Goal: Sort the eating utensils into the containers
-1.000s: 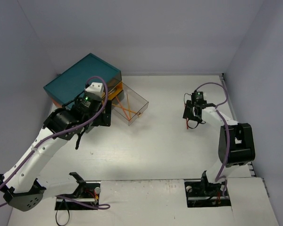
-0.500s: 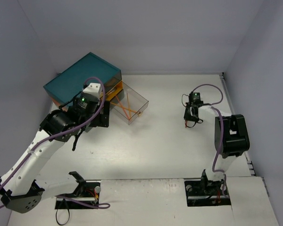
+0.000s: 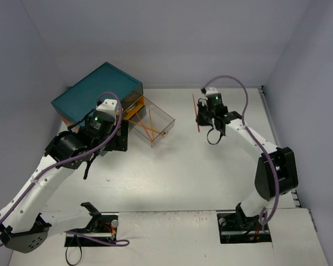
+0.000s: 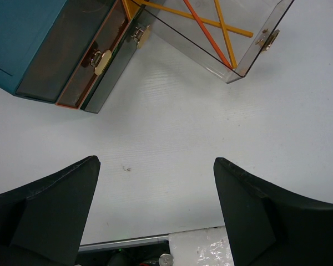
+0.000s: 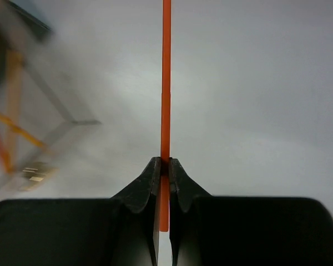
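Observation:
My right gripper (image 5: 165, 163) is shut on a thin orange chopstick (image 5: 166, 83), which sticks straight out past the fingertips. From above, this chopstick (image 3: 195, 110) hangs over the table's middle back, held by the right gripper (image 3: 202, 118), to the right of the pulled-out clear drawer (image 3: 161, 108). That drawer (image 4: 255, 52) holds crossed orange chopsticks (image 4: 208, 34). The teal chest (image 3: 94, 88) stands at the back left. My left gripper (image 4: 155, 183) is open over bare table, just in front of the chest's shut drawers (image 4: 102, 58). No forks or spoons show.
Grey walls close in the table at the back and both sides. The left arm (image 3: 72, 147) reaches along the chest's front. The right arm's elbow (image 3: 275, 172) stands near the right wall. White table lies between the drawer and the right gripper.
The right gripper closed on the orange chopstick, then carried it up off the table and leftward toward the drawer. The left arm barely shifted.

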You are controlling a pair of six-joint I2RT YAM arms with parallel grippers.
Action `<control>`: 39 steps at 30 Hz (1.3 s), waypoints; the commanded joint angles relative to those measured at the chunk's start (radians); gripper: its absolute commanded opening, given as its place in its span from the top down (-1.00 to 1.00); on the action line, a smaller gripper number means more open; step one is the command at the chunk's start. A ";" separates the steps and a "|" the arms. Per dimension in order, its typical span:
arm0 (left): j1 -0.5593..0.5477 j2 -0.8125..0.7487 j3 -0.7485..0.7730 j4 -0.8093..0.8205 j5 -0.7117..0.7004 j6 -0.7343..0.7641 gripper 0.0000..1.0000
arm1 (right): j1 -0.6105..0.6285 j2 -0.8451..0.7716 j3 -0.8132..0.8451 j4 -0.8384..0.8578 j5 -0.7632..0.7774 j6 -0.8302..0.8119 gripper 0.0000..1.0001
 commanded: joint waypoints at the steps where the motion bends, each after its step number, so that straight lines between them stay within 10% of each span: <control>1: 0.014 0.000 0.024 0.028 0.002 0.014 -0.63 | 0.129 -0.030 0.180 0.109 -0.077 -0.063 1.00; 18: 0.019 0.087 0.133 0.031 0.060 0.033 -0.62 | 0.313 0.210 0.329 0.154 -0.078 -0.054 0.42; 39: -0.133 0.700 0.566 0.140 0.371 0.125 -0.66 | -0.100 -0.628 -0.315 0.056 0.247 0.079 -1.00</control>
